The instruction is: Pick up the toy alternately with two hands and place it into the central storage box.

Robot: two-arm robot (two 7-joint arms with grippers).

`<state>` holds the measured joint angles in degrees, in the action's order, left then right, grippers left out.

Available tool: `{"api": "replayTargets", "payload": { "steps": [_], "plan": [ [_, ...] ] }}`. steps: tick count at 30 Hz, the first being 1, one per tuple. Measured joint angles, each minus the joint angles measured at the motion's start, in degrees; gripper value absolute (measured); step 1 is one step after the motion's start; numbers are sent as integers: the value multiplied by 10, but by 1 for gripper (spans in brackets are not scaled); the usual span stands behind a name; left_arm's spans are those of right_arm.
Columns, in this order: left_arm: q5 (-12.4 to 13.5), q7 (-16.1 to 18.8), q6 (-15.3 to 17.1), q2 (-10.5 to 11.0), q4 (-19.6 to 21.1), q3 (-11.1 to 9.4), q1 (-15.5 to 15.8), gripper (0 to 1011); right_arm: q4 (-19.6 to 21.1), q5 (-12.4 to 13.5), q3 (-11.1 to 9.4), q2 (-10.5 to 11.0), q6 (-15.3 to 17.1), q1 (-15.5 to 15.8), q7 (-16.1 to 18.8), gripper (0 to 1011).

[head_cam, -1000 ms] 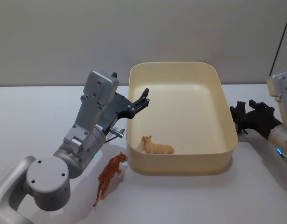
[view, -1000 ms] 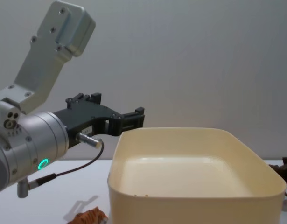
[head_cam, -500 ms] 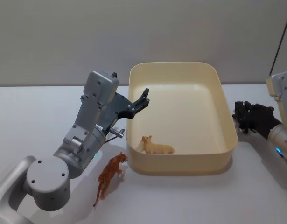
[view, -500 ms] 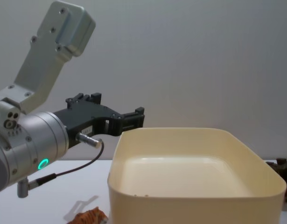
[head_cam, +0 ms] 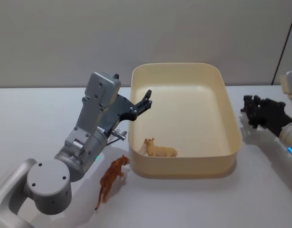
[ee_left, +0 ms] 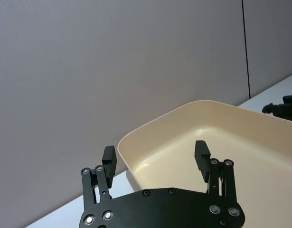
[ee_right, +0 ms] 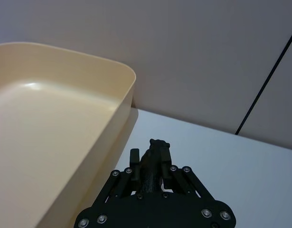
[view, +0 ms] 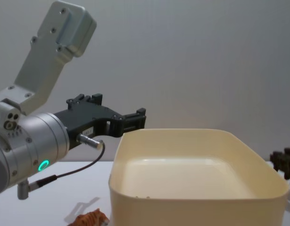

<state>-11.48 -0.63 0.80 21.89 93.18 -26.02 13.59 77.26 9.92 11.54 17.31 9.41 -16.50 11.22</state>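
My right gripper [head_cam: 258, 114] hangs just right of the cream-yellow storage box [head_cam: 174, 67], shut on a small black toy animal [head_cam: 249, 102]. In the right wrist view the black toy [ee_right: 155, 154] sits pinched between the fingers of this gripper [ee_right: 148, 167], beside the box's corner [ee_right: 129, 78]. My left gripper [head_cam: 145, 101] is open and empty, held above the box's left rim [ee_left: 160, 122]. An orange tiger toy [head_cam: 112, 179] stands on the table by the box's front left corner. A cream toy animal [head_cam: 160, 150] lies inside the box near its front wall.
The left arm's silver wrist with a green ring light [view: 43, 165] looms at the left in the chest view. The arm reaches in from the front left of the white table [head_cam: 32, 114]. A grey wall stands behind.
The right gripper, holding the black toy, has risen a little and drifted right, away from the box's side. The left arm and the other toys have not moved.
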Motion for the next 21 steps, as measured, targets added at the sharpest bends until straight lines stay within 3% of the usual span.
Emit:
{"api": "replayTargets", "payload": {
  "steps": [12, 21],
  "plan": [
    [0, 0, 0, 0, 0, 0, 0, 1001, 77, 32, -24, 25, -20, 19, 7, 239],
    [0, 0, 0, 0, 0, 0, 0, 1001, 122, 64, -33, 34, -29, 20, 47, 240]
  ]
}}
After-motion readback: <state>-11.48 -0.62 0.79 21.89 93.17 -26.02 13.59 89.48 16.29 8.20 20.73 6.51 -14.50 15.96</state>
